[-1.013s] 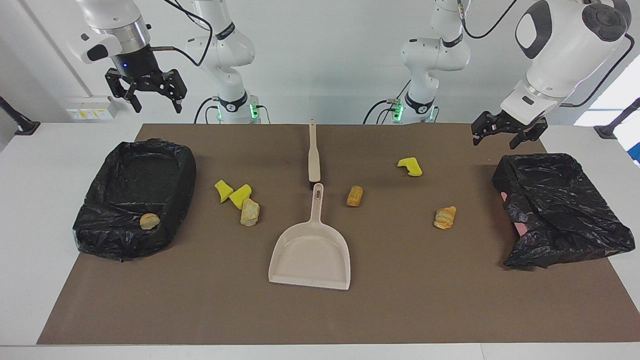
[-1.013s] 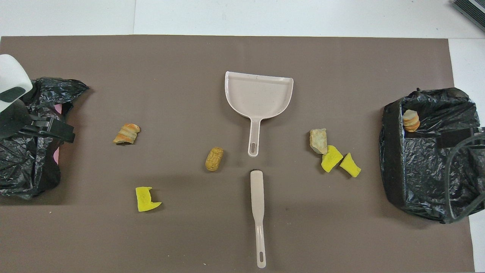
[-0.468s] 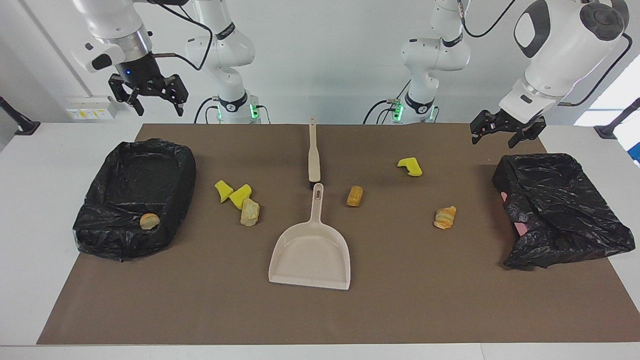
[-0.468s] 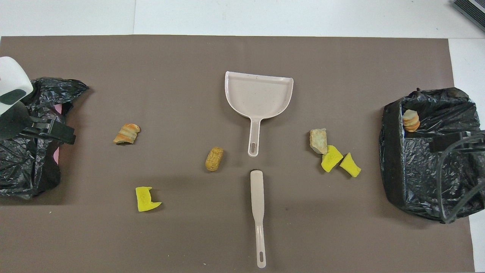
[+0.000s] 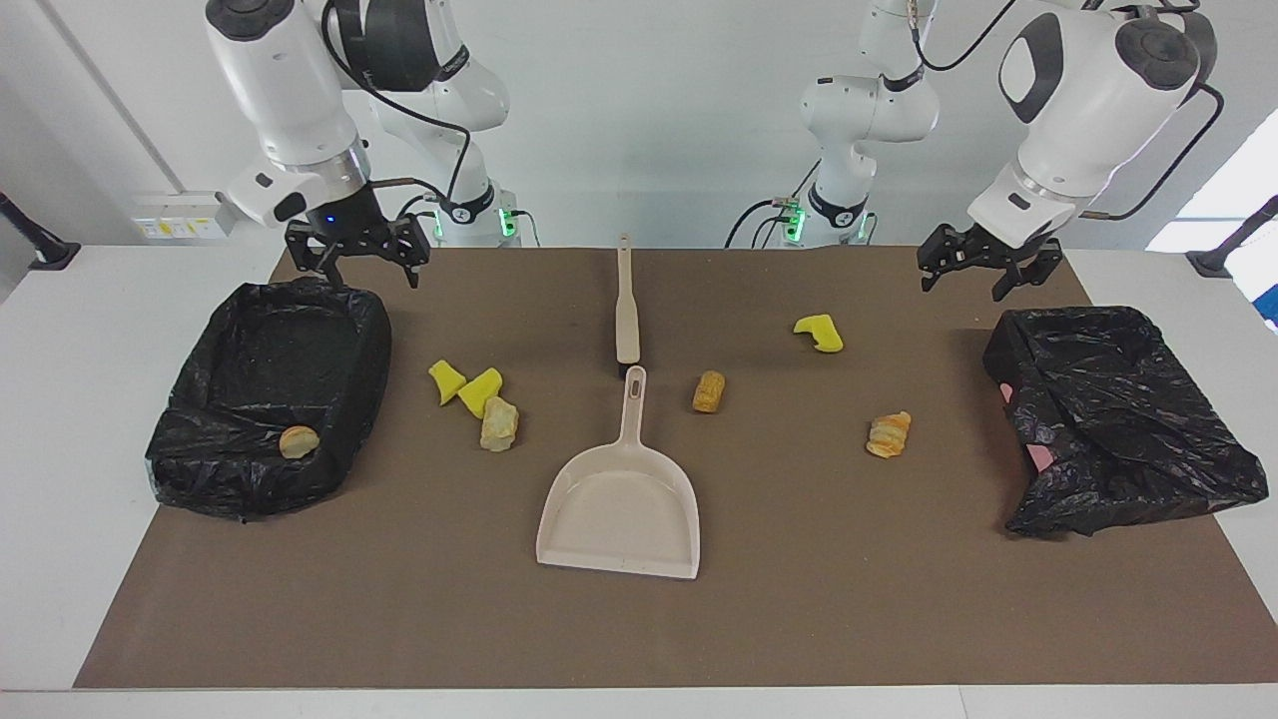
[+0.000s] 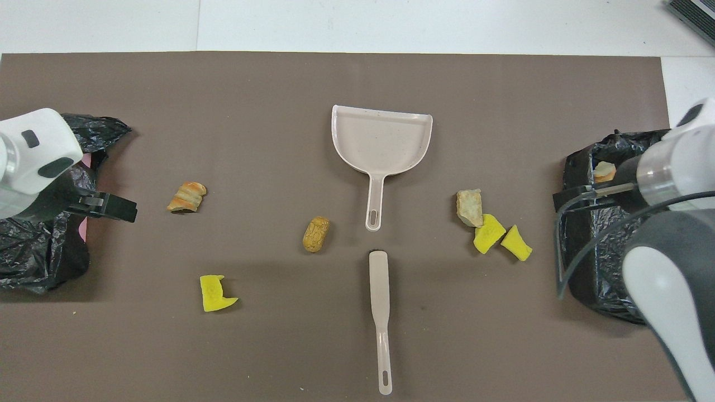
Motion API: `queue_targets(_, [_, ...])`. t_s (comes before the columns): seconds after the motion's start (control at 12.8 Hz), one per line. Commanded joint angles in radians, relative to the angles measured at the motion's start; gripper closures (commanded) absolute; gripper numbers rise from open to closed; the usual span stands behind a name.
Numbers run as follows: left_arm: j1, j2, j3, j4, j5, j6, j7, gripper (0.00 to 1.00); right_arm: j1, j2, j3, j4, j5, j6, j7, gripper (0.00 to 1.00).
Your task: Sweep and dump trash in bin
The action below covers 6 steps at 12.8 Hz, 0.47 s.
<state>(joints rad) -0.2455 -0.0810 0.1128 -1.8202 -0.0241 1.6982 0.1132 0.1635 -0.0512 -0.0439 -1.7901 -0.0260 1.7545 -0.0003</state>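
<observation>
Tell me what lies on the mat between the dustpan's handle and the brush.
Nothing: in the overhead view only a short bare strip of mat separates the dustpan handle's end from the brush head. The nearest trash, a tan lump, sits beside that gap.

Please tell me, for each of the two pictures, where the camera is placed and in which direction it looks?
Facing view: high across the table, looking at the robots; both arms partly cut off at the top, left gripper and right gripper raised, jaws open.
Overhead view: above the robots' end, looking steeply down; only the wrists enter at the sides.
Shared: dustpan, brush, scattered trash, two black-lined bins, half a turn apart.
</observation>
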Motion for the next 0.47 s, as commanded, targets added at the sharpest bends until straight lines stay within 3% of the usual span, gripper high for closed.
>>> queue_targets(0.0, [-0.06, -0.108, 0.007, -0.206, -0.002, 0.167, -0.003, 0.0, 0.1, 0.101, 0.001, 0.041, 0.017, 0.072, 0.092, 0.0])
queue_targets(0.23, [-0.092, -0.112, 0.007, -0.298, -0.002, 0.274, -0.001, 0.0, 0.217, 0.218, 0.002, 0.075, 0.021, 0.17, 0.316, 0.0])
queue_targets(0.39, [-0.118, -0.112, 0.007, -0.381, -0.003, 0.374, -0.004, 0.0, 0.237, 0.276, 0.002, 0.077, 0.067, 0.232, 0.364, 0.0])
